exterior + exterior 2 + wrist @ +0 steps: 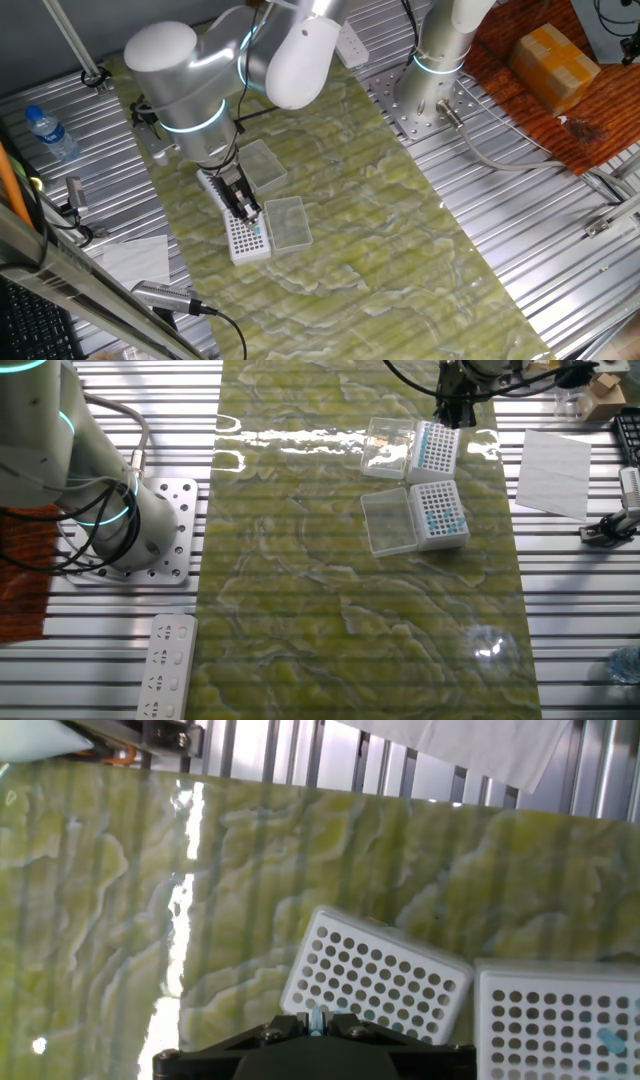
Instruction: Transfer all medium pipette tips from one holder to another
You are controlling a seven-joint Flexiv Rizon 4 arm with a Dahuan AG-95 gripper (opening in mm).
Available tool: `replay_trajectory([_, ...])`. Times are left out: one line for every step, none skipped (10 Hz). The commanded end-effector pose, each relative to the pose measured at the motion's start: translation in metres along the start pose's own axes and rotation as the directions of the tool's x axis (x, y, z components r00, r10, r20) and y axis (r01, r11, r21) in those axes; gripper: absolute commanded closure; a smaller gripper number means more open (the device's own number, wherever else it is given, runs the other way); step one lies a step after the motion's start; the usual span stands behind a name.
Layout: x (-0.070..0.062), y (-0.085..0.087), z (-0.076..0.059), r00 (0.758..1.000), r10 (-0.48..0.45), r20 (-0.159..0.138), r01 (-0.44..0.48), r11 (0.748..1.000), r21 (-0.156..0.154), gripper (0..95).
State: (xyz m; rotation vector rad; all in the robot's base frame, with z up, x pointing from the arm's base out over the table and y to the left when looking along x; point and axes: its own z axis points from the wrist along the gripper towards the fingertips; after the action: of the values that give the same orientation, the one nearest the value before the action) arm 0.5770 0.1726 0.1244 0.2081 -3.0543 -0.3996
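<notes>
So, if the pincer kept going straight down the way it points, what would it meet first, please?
Probably the white tip holder directly below the pincer, which grips a blue tip; depth is unclear.

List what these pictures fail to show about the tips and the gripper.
- Gripper: in the hand view a blue tip sits between the fingers; the bottom edge cuts off the jaws.
- Far holder: the other fixed view's top edge and the arm hide the gripper.
- Near holder: tips too small to count.
</notes>
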Motion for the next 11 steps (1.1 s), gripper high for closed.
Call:
replay_trajectory([-0.0002, 0.0001, -0.0002, 1.000, 0.001, -0.003, -0.001, 1.000, 0.003, 95.0])
replay_trajectory([-0.0002, 0.0001, -0.0002, 1.000, -0.012, -0.005, 0.012, 1.000, 0.013, 95.0])
replay_trajectory([-0.0002, 0.0001, -0.0002, 1.000, -0.026, -0.011, 0.027, 0.999, 0.037, 95.0])
replay_trajectory([-0.0002, 0.0001, -0.0002, 0.997, -0.070, -0.042, 0.071, 0.997, 0.040, 95.0])
replay_trajectory([-0.0002, 0.0001, -0.0002, 0.993, -0.098, -0.067, 0.099, 0.995, 0.024, 95.0])
replay_trajectory([-0.0002, 0.0001, -0.0002, 0.991, -0.115, -0.075, 0.117, 0.993, 0.021, 95.0])
replay_trajectory([-0.0002, 0.0001, -0.0002, 0.991, -0.115, -0.075, 0.117, 0.993, 0.021, 95.0])
replay_trajectory([-0.0002, 0.0001, -0.0002, 0.993, -0.095, -0.070, 0.096, 0.995, 0.011, 95.0])
replay_trajectory([-0.0002, 0.0001, -0.0002, 0.995, -0.072, -0.062, 0.072, 0.997, 0.008, 95.0])
replay_trajectory([-0.0002, 0.0001, -0.0002, 0.996, -0.066, -0.062, 0.066, 0.998, 0.009, 95.0])
replay_trajectory([-0.0002, 0.0001, -0.0002, 0.996, -0.066, -0.062, 0.066, 0.998, 0.009, 95.0])
